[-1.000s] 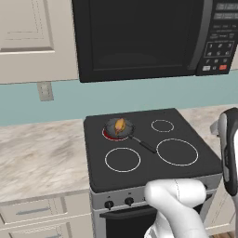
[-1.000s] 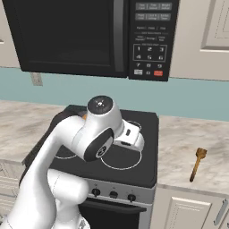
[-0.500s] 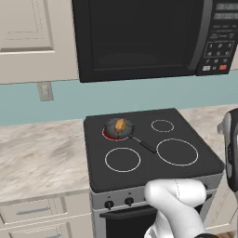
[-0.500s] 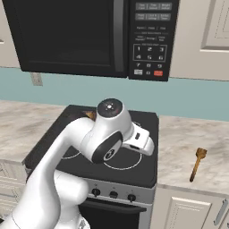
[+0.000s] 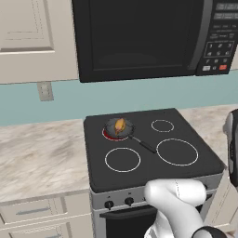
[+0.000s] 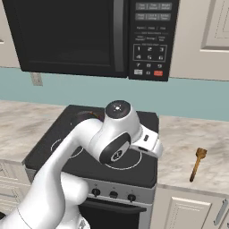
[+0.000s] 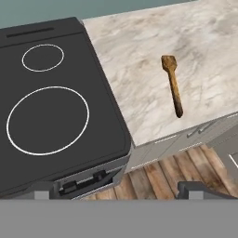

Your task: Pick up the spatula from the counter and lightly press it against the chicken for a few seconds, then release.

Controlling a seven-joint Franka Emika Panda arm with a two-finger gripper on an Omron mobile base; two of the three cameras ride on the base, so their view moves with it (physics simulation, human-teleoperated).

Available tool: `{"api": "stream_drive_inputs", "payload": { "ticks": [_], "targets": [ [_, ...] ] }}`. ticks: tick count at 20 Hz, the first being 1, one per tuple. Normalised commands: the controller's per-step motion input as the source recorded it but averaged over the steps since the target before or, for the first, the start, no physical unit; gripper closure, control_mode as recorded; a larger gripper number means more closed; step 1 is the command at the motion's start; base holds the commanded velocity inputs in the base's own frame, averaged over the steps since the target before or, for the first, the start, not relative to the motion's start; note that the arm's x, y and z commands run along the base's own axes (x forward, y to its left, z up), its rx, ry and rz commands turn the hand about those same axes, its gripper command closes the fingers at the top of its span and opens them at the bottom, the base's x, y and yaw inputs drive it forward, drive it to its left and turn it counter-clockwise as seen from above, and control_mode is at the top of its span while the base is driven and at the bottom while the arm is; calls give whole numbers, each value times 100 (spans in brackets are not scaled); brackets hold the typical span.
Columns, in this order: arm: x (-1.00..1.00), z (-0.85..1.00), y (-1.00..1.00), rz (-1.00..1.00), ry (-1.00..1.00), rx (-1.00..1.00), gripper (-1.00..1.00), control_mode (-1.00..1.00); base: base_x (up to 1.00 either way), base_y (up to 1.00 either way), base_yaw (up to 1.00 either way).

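Note:
A wooden spatula (image 7: 173,83) lies flat on the marble counter right of the stove, blade end away from the counter's front edge; the right base view shows the spatula (image 6: 197,163) too. The chicken (image 5: 120,125) sits in a small dark pan (image 5: 118,127) on the stove's rear left burner. My gripper (image 7: 118,191) hangs open and empty above the stove's front right corner, left of the spatula and well apart from it. Its two dark fingertips (image 7: 42,192) stand wide. The white hand (image 6: 149,144) sits over the stove's right burners.
The black stove top (image 7: 51,139) carries two white burner rings in the hand view. A microwave (image 6: 89,36) hangs above the stove. The marble counter (image 7: 135,51) runs right of the stove, with its front edge and the wood floor (image 7: 153,179) below.
The arm has swung to the right across the stove top toward the counter with the spatula. The gripper stays open. The pan, chicken and spatula have not moved.

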Motion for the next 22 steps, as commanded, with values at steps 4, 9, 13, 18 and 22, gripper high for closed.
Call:
{"api": "stream_drive_inputs", "payload": {
  "ticks": [4, 9, 13, 18, 22],
  "targets": [
    [2, -10, -22, 0, 0, -8, -100, -100, 0, 0, 0],
    [0, -8, -20, 1, 0, -7, -100, -100, 0, 0, 0],
    [4, -6, -23, 0, 1, -1, -100, -100, 0, 0, 0],
    [8, -1, -33, 0, 7, 0, -100, -100, 0, 0, 0],
    [4, 0, -35, 0, 7, 0, -100, -100, 0, 0, 0]
  ]
}}
